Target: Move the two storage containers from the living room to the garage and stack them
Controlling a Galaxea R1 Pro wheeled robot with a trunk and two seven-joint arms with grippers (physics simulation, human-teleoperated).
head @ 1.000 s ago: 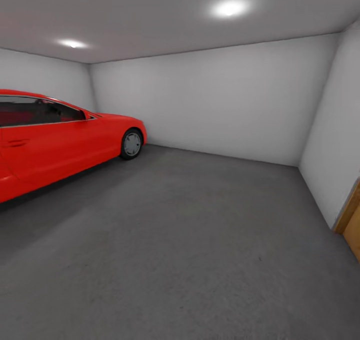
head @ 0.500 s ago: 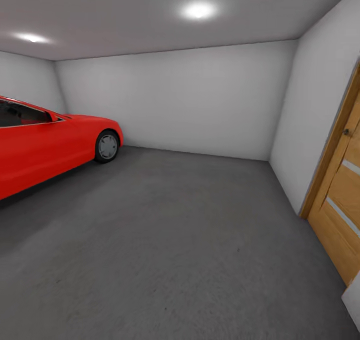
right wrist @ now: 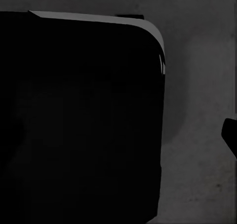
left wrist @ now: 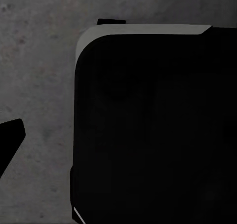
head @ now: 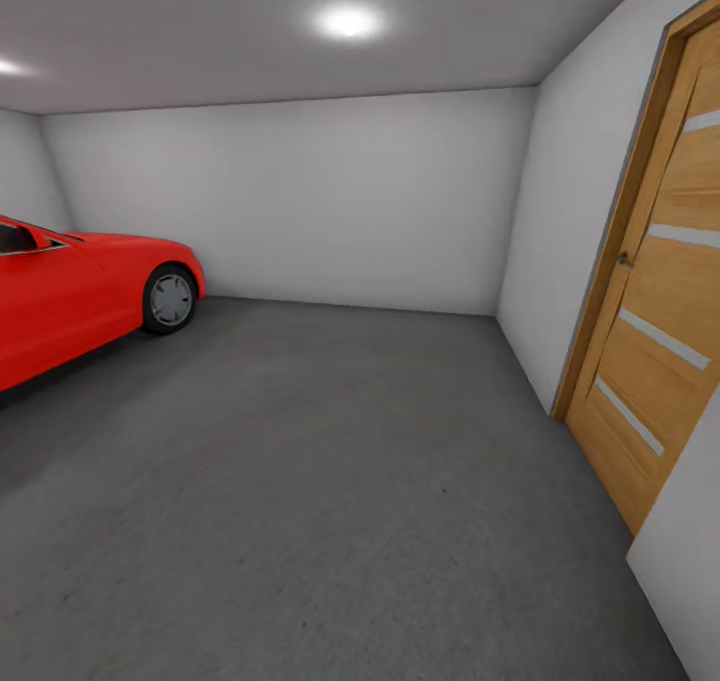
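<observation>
A: Head view, entry one. What is in frame?

B: The garage. The dark grey, mottled concrete floor (head: pixel 300 481) runs from the near edge to the plain grey-white back wall (head: pixel 290 201). A red car (head: pixel 80 296) sits at the left side, its front end and one wheel (head: pixel 170 299) visible, nose toward the back wall. One round ceiling light (head: pixel 348 21) glows overhead. On the right-hand wall stands a wooden door (head: pixel 665 301) with pale horizontal strips and a small dark handle (head: pixel 624 258).

A: The storage containers?

B: I cannot place them from these pictures. The floor where they are to go is in plain view.

A: Left wrist view?

B: A large black rounded body (left wrist: pixel 153 130) with a pale grey top edge covers most of the picture. It looks like part of the robot, but I cannot say which part. Behind it is the same rough concrete. A dark pointed tip (left wrist: pixel 10 142) enters from one edge.

A: State of the left gripper?

B: Cannot tell; the fingers are not readable here.

A: Right wrist view?

B: Much the same: a black rounded body (right wrist: pixel 79 120) with a pale edge strip, concrete beyond it, and a small dark shape (right wrist: pixel 230 135) at the border.

A: Right gripper?

B: Again I cannot tell whether it is spread or closed.
</observation>
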